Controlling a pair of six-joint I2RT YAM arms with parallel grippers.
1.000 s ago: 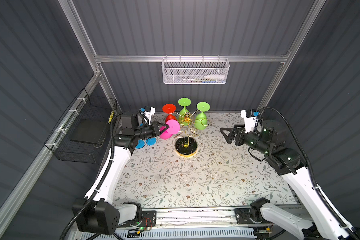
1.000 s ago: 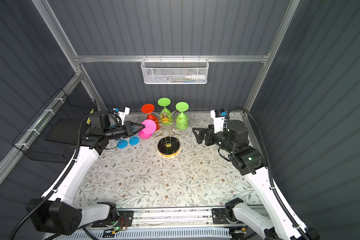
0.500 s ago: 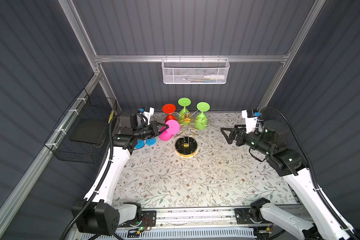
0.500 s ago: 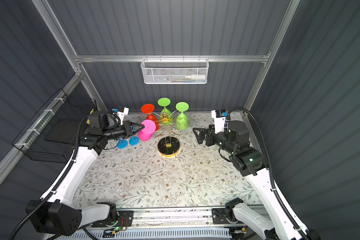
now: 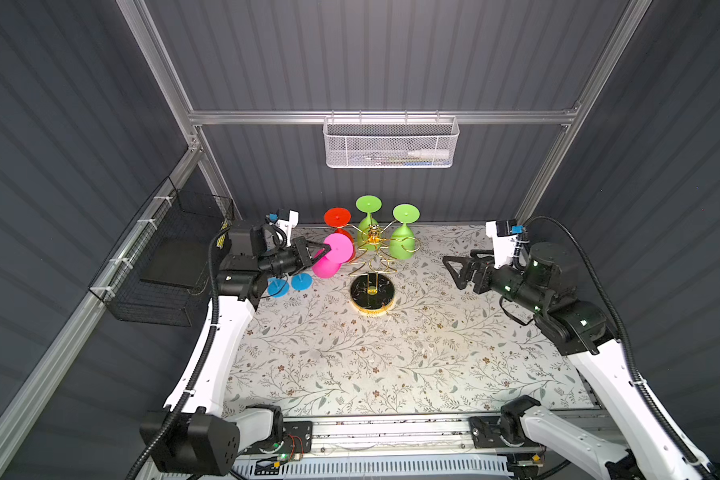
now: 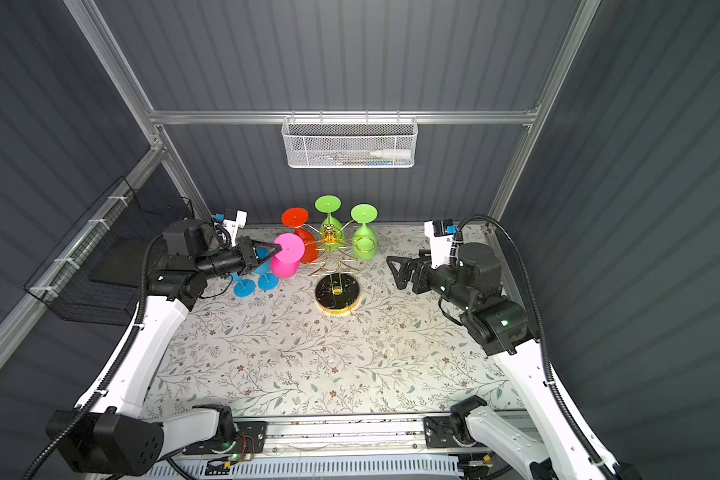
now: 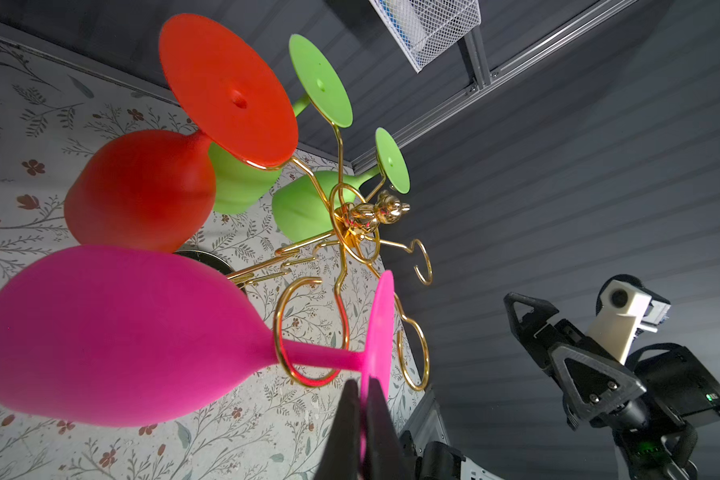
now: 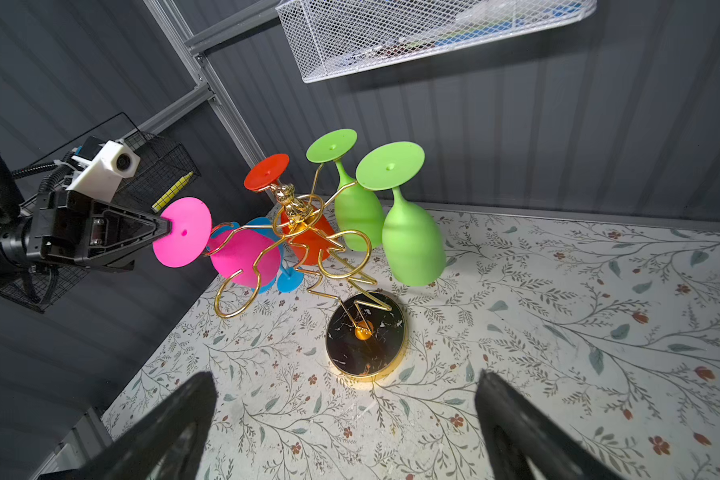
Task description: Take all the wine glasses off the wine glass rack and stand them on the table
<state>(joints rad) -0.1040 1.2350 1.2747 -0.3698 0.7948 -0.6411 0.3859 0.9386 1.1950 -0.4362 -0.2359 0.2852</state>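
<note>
In both top views, left of centre, the left pincer (image 5: 324, 250) is clamped on the foot of the pink wine glass (image 5: 327, 268), which hangs on the wine glass rack (image 5: 371, 291).

Left wrist view: the stem sits inside a gold ring (image 7: 276, 330). I'd slide it out level through the ring's gap, without twisting.

Right wrist view: low in the frame, the right pincer (image 8: 346, 415) gapes wide and empty.
</note>
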